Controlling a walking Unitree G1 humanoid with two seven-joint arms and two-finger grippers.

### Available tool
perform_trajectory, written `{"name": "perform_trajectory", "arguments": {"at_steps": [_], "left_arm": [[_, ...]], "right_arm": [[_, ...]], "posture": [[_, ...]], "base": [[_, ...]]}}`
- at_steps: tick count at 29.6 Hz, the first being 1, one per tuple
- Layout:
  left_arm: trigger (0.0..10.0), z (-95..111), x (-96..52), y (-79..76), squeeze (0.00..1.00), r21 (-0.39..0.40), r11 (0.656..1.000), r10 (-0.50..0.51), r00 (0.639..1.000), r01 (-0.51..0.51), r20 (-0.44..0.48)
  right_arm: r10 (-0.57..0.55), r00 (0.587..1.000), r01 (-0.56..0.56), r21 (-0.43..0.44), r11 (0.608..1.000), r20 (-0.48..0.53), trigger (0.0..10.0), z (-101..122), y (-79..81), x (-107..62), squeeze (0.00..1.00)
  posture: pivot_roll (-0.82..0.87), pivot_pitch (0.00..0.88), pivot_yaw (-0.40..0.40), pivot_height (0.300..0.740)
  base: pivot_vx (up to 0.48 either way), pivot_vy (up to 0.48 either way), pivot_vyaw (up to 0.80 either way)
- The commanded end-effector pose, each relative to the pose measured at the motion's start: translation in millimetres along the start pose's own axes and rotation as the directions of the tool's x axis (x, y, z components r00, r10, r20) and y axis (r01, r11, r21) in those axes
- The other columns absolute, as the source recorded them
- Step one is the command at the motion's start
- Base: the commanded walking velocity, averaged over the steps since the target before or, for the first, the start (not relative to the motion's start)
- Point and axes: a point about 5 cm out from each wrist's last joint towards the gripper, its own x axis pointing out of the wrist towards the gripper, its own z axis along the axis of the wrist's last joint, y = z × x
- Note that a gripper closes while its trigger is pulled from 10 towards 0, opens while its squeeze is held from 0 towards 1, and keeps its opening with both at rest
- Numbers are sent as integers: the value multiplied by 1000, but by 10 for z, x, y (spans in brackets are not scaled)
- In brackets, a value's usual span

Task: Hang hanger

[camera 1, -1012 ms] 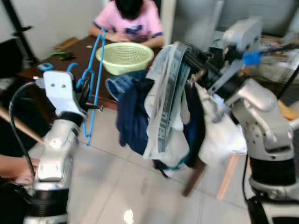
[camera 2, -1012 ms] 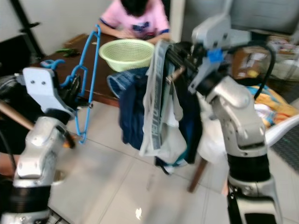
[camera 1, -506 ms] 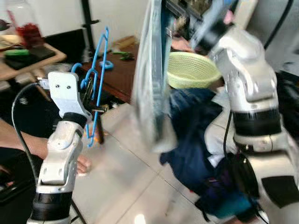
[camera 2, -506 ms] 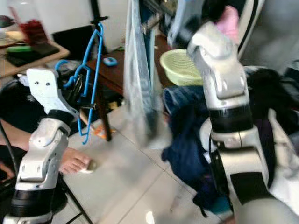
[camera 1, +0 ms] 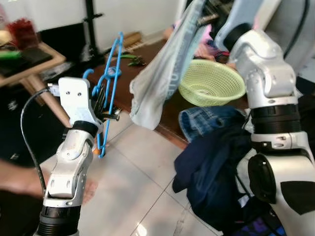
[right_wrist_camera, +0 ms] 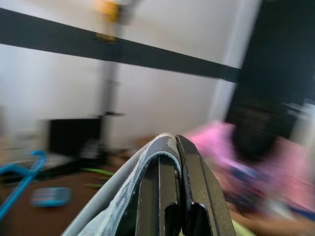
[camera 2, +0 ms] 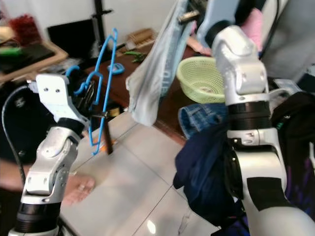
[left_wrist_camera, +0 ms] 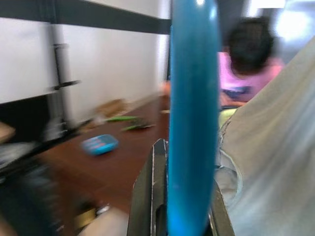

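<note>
Left jaws clamped on blue hanger (camera 1: 109, 83), right jaws pinching grey garment (camera 1: 165, 78) (held high), green basket (camera 1: 211, 88) behind

The setting is a lived-in room of a home, used for laundry and everyday chores. A dark brown wooden table (camera 1: 147, 93) stands on a floor of pale glossy tiles (camera 1: 142, 187), beyond the left claw (camera 1: 106, 105). On the table, below the raised right claw (right_wrist_camera: 170, 196), sits a pale green plastic laundry basket (camera 1: 211, 88), with a small blue object (left_wrist_camera: 98, 144) and green items (camera 1: 132, 59) lying farther along it. A heap of dark blue clothes (camera 1: 211, 157) is piled beside the table. A person in a pink shirt (left_wrist_camera: 246, 64) sits at the far side, beside a white wall (left_wrist_camera: 108, 59).
</note>
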Motion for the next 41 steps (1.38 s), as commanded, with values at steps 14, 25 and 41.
{"name": "perform_trajectory", "arguments": {"at_steps": [14, 25, 41], "left_arm": [[10000, 58, -60, -331, 0, -42, 984, -171, 985, 172, 41], [10000, 29, -87, -348, 0, -25, 982, -184, 982, 185, 28], [10000, 69, -23, -271, 0, 12, 990, -143, 989, 143, 40]], "right_arm": [[-241, 957, 232, 69, 970, 161, 10000, 441, -647, -205, 0], [-273, 905, 167, -317, 934, -328, 10000, -196, -851, -520, 0], [223, 757, -391, -153, 907, -614, 10000, -755, -184, -996, 1000]], "posture": [[87, 61, -79, 740], [87, 64, -80, 740], [77, 66, -69, 740]], "base": [[105, 0, -800], [0, 0, -218], [0, 0, 0]]}}
